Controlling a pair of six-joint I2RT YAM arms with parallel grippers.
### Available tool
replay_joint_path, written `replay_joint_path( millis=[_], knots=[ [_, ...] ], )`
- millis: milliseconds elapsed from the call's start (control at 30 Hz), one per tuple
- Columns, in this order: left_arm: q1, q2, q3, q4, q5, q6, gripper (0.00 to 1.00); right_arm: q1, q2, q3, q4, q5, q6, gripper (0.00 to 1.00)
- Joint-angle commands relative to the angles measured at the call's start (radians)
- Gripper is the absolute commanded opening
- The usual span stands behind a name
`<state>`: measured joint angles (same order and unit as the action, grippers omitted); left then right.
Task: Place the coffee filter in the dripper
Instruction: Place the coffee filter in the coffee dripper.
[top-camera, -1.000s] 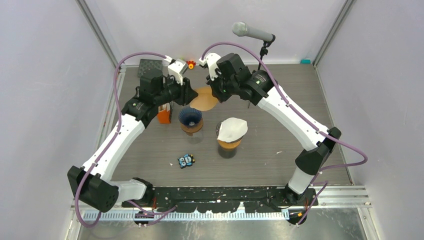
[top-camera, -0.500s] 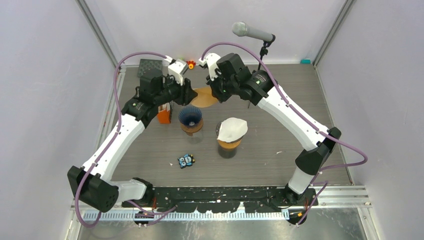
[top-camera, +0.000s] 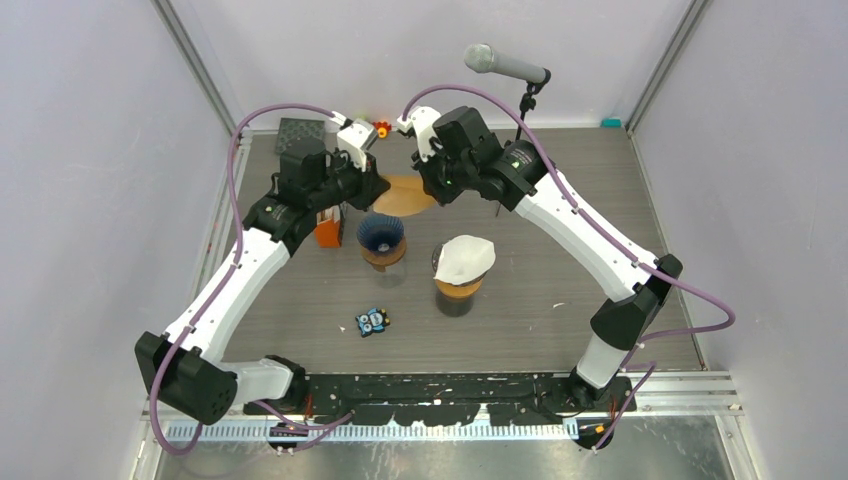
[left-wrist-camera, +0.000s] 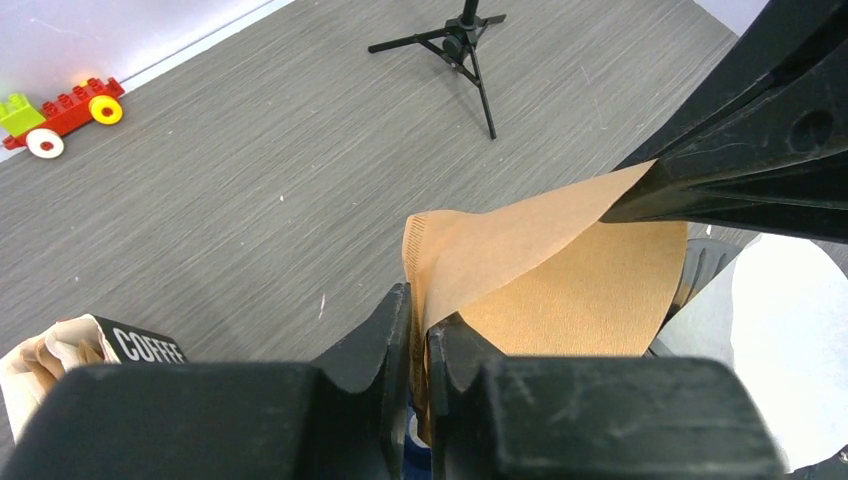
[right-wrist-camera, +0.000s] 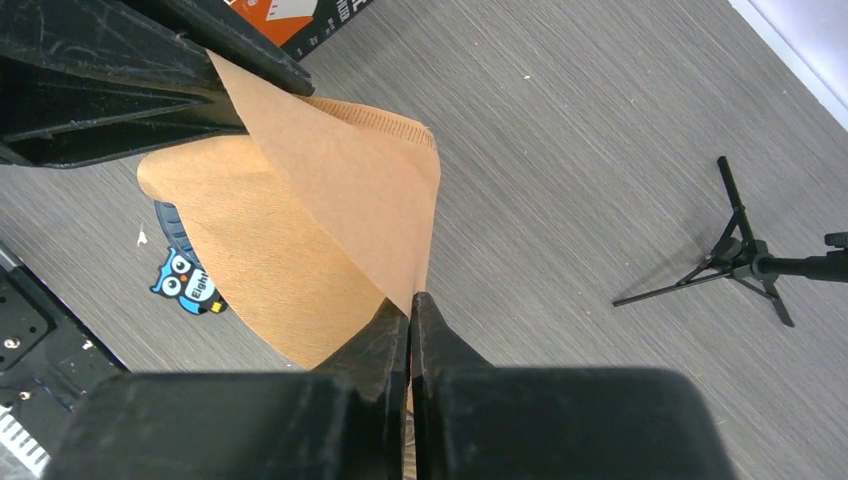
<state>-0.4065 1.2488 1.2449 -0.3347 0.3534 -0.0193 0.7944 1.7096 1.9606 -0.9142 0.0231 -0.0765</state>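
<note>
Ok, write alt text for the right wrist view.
The right gripper and left gripper each pinch an edge of a brown coffee filter above the grey table. An owl sticker and microphone stand sit below.

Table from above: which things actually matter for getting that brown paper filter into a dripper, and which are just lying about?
Part of the job: brown filter, pinched by the left end effector and the right end effector; empty blue dripper, probably its destination.

Lying about: microphone, toy car, owl sticker, COFFEE box, second dripper already holding a white filter.
</note>
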Motion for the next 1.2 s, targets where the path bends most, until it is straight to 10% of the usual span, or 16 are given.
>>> replay_joint_path(
  millis=[0, 1167],
  knots=[
    [-0.003, -0.013, 0.021, 0.017, 0.02, -0.007, 0.1, -0.003, -0.032, 0.043, -0.001, -0.009, -0.006, 0.09],
    [0.01, -0.053, 0.207, -0.653, -0.12, -0.004, 0.0, 0.007, -0.082, 0.13, -0.125, -0.393, -0.133, 0.6]
  ],
)
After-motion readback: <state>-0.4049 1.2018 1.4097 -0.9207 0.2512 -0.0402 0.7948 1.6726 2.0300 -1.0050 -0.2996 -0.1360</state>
